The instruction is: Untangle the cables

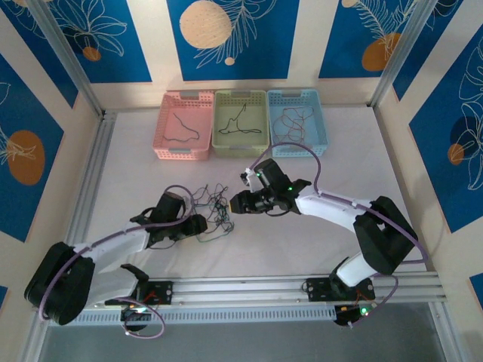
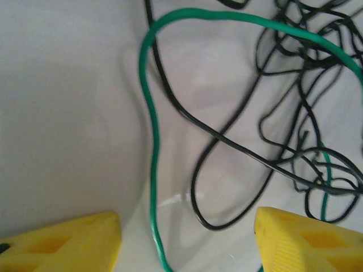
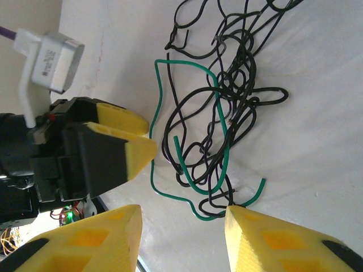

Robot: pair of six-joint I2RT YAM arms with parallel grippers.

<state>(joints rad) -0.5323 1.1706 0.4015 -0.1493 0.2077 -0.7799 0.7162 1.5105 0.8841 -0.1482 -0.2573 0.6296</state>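
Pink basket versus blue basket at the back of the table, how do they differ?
The pink basket sits at the left of the row, the blue basket at the right. The pink one holds a single dark cable; the blue one holds a loose bunch of thin reddish cables. Both are slotted rectangular baskets.

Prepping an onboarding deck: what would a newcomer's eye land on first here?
First, the knot of black and green cables in the middle of the white table, with the left claw and right claw facing it from either side, both open. Next, the pink basket, green basket and blue basket in a row at the far edge, each with cable lying in it.
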